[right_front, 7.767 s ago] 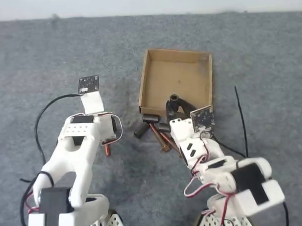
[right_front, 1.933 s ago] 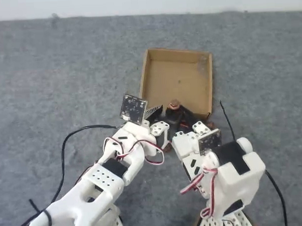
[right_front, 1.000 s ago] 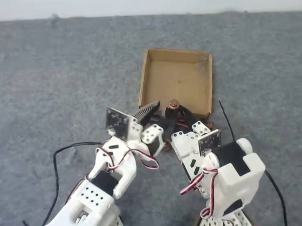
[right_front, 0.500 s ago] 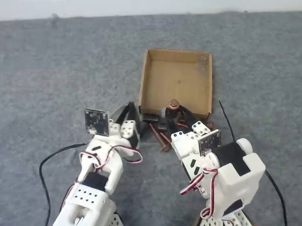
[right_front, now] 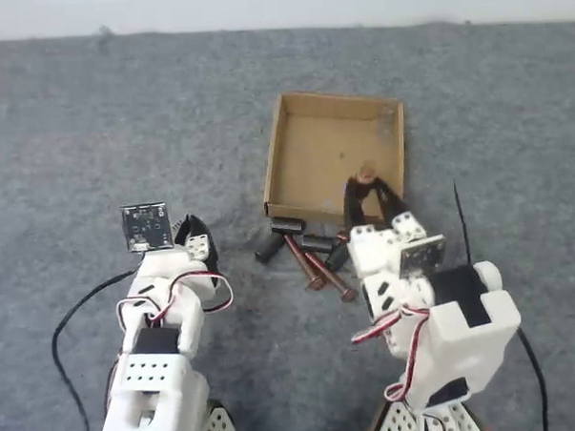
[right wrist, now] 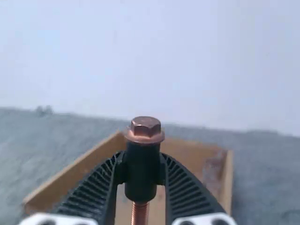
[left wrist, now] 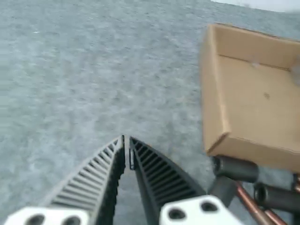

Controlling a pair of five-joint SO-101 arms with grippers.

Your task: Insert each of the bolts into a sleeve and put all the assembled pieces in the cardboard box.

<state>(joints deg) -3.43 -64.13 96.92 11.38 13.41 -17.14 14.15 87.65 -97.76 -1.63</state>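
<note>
Nearest to me, my left claw [left wrist: 125, 140] is clenched on nothing, its ribbed fingers pressed together just above the grey tabletop [right_front: 122, 137], well to the left of the parts. In the high view it [right_front: 195, 231] sits apart from everything I have to handle.

A little farther out, the unassembled pieces lie in a small heap just in front of the box's near wall: loose copper-coloured bolts, two of them [right_front: 309, 264] side by side, with several loose sleeves [right_front: 286, 223] around them, some touching the bolts.

Beyond the heap, my right claw [right wrist: 140, 161] grips a black sleeve [right wrist: 140, 176] upright, with a bolt head [right wrist: 144, 129] seated on top and the shank showing below. From above, this assembled piece [right_front: 365, 174] hangs about over the near wall of the cardboard box [right_front: 273, 149], towards its right corner. I see nothing lying on the box floor.

My grip is on the sleeve alone, so nothing clamps the bolt. If I tip the piece on the way down, I expect the bolt could slide out and undo the assembly. Letting go this close to the near wall also looks risky, because the piece could strike the rim and roll back onto the heap. The box looks light, and a nudge from my claw could shove it away.
</note>
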